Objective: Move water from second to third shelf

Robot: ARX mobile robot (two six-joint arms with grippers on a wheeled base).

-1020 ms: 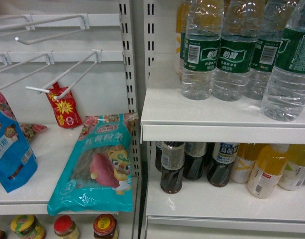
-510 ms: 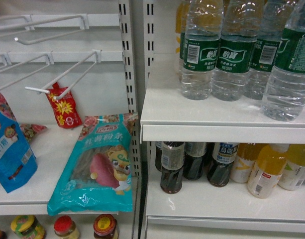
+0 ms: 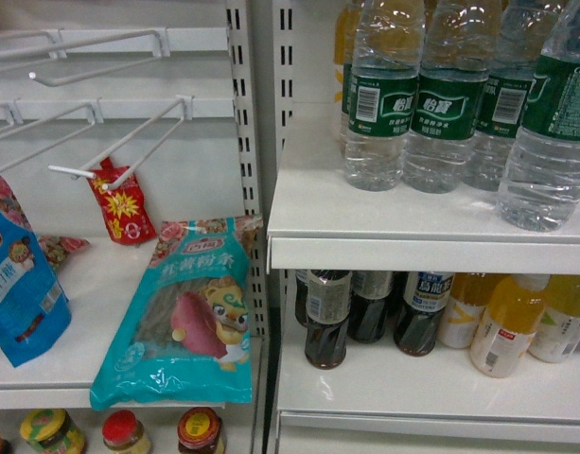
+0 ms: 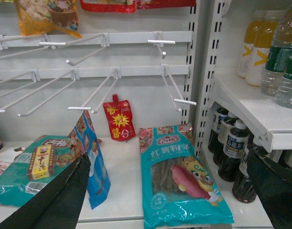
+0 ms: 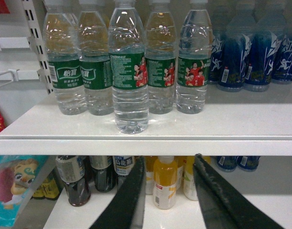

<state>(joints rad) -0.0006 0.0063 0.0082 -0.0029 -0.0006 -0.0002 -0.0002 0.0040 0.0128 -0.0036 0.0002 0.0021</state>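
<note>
Several water bottles with dark green labels [image 3: 382, 104] stand on the upper white shelf [image 3: 308, 213] at the right of the head view. In the right wrist view one water bottle [image 5: 130, 71] stands ahead of its row, near the shelf's front edge [image 5: 146, 145]. My right gripper [image 5: 168, 160] is open, low and in front of that edge, with nothing between its fingers. My left gripper [image 4: 169, 155] is wide open over the left bay and holds nothing. Neither gripper shows in the head view.
The lower shelf [image 3: 413, 383] holds dark tea bottles [image 3: 327, 317] and orange drinks [image 3: 507, 322]. Blue bottles [image 5: 246, 52] stand to the right of the water. A teal snack bag [image 3: 190, 312], a blue pouch [image 3: 20, 288] and wire hooks [image 3: 119, 142] fill the left bay.
</note>
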